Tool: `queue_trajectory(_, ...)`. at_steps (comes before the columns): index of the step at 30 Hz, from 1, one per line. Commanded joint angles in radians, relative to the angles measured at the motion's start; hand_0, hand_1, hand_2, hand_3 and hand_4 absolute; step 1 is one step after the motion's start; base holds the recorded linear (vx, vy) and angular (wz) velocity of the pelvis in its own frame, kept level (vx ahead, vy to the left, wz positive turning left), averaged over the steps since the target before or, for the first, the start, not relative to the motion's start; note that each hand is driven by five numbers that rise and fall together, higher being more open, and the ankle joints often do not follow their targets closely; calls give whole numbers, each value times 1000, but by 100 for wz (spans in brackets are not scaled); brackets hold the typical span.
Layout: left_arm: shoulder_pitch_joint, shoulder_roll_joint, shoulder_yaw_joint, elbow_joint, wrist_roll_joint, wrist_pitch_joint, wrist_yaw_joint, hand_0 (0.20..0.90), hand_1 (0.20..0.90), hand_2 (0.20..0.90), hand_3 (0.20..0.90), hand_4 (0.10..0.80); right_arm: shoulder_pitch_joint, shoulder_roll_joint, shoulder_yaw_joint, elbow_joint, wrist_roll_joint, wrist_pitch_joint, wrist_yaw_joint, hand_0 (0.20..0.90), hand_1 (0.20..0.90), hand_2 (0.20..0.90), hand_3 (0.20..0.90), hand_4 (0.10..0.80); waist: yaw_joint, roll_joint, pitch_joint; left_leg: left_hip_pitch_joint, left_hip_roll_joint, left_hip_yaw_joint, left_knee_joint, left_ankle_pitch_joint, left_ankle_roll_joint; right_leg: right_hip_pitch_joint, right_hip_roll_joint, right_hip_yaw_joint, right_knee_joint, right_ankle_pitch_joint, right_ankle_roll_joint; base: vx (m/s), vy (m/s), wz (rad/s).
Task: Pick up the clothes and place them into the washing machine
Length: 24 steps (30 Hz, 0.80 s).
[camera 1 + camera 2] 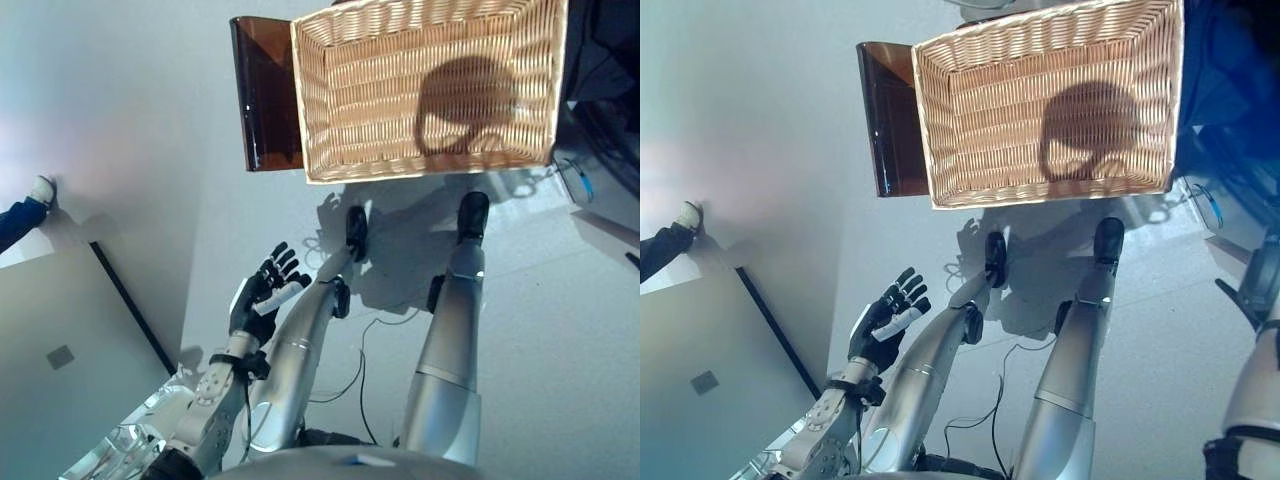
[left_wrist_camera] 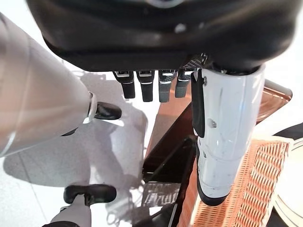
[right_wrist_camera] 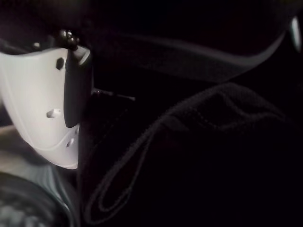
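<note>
Basket: a large rectangular woven wicker basket (image 1: pixel 430 90) stands on a raised stand ahead of the robot; its inside shows only bare weave, no clothes.
Stand: the dark brown glossy stand under the basket sticks out on the basket's left side.
Washing machine: a grey curved rim (image 3: pixel 28 203) in the right wrist view may be its door, though that cannot be told for sure.
Garment: a dark, soft cloth with a stitched hem (image 3: pixel 199 156) fills the right wrist view, touching the right hand (image 3: pixel 45 101); it is out of the basket and near that rim.
Right hand: only its white-covered thumb shows, against the cloth; whether the fingers hold the cloth cannot be told.
Left hand: the left hand (image 1: pixel 262 295) hangs over the floor, near the robot's side and well short of the basket, fingers spread and straight, holding nothing.
Person: a blue trouser leg and pale shoe (image 1: pixel 30 205) show at the left edge.
Handling: the cloth looks light, limp and unbreakable; a bunched fold or the hem should give the surest hold, as loose ends may trail and snag.
</note>
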Motion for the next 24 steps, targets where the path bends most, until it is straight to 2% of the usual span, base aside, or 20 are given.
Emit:
queue_trajectory(1, 38, 46, 66, -55, -20, -69, 15, 900, 900, 900, 900, 800, -109, -174, 184, -124, -52, -101, -18, 200, 200, 200, 200, 300, -21, 80, 11, -58, 73, 2, 60, -8, -96, 43, 99, -82, 120, -164, -100, 0, 0, 0)
queue_trajectory(4, 43, 49, 70, -59, -20, -72, 16, 900, 900, 900, 900, 800, -106, -161, 191, -118, -74, -96, -23, 200, 200, 200, 200, 300, -21, 79, 13, -58, 74, 2, 61, -7, -95, 46, 98, -84, 119, -164, -100, 0, 0, 0)
queue_trajectory(5, 44, 49, 70, -60, -19, -72, 17, 900, 900, 900, 900, 800, -105, -160, 189, -120, -76, -95, -25, 307, 307, 307, 307, 376, -22, 79, 13, -57, 74, 2, 61, -7, -95, 47, 98, -84, 119, -164, -100, 0, 0, 0)
queue_trajectory(6, 43, 55, 73, -61, -19, -75, 17, 900, 900, 900, 900, 800, -101, -159, 200, -109, -102, -84, -27, 475, 475, 475, 475, 496, -22, 78, 14, -57, 73, 3, 61, -6, -95, 48, 98, -86, 119, -163, -100, 0, 0, 0)
queue_trajectory(7, 44, 60, 76, -64, -18, -77, 17, 900, 900, 900, 900, 800, -94, -153, 211, -100, -138, -65, -38, 900, 900, 900, 900, 800, -24, 78, 15, -54, 72, 1, 57, -5, -94, 51, 100, -87, 118, -161, -101, 0, 0, 0)
queue_trajectory(12, 50, 71, 83, -64, -5, -82, 20, 900, 900, 900, 900, 800, -68, -137, 238, -87, -235, -15, -54, 900, 900, 900, 900, 800, -23, 75, 15, -48, 71, 0, 47, -1, -92, 60, 101, -91, 107, -153, -100, 0, 0, 0)
queue_trajectory(14, 57, 84, 86, -75, 3, -84, 19, 900, 900, 900, 900, 800, -61, -132, 285, -70, -371, 44, -92, 900, 900, 900, 900, 800, -16, 73, 11, -44, 70, 0, 41, 2, -88, 65, 100, -95, 96, -146, -98, -38, 35, -1)
queue_trajectory(18, 59, 94, 87, -80, 9, -88, 20, 900, 900, 900, 900, 800, -53, -123, 327, -72, -499, 101, -144, 900, 900, 900, 900, 800, -14, 72, 10, -41, 69, -3, 32, 7, -85, 72, 100, -98, 82, -136, -94, -47, 31, -5)
queue_trajectory(19, 56, 101, 91, -81, 16, -90, 20, 900, 900, 900, 900, 800, -36, -118, 376, -67, -636, 155, -171, 900, 900, 900, 900, 800, -11, 70, 8, -40, 67, -5, 33, 8, -83, 75, 100, -100, 79, -131, -93, -34, 22, -3)
queue_trajectory(20, 56, 100, 91, -81, 16, -90, 20, 900, 900, 900, 900, 800, -36, -117, 376, -69, -638, 157, -173, 900, 900, 900, 900, 800, -12, 71, 8, -39, 68, -5, 33, 8, -83, 76, 100, -100, 78, -130, -93, -50, 37, -2)
queue_trajectory(22, 50, 94, 90, -83, 20, -95, 24, 900, 900, 900, 900, 800, -9, -100, 395, -74, -781, 214, -244, 900, 900, 900, 900, 800, -8, 69, 2, -36, 64, -6, 35, 7, -78, 81, 100, -98, 72, -122, -91, -46, 38, -4)
queue_trajectory(24, 45, 93, 87, -84, 22, -98, 28, 900, 900, 900, 900, 800, -1, -96, 392, -58, -804, 237, -254, 900, 900, 900, 900, 800, -3, 72, -5, -38, 62, -6, 40, 4, -76, 81, 99, -98, 73, -121, -89, -42, 45, -6)
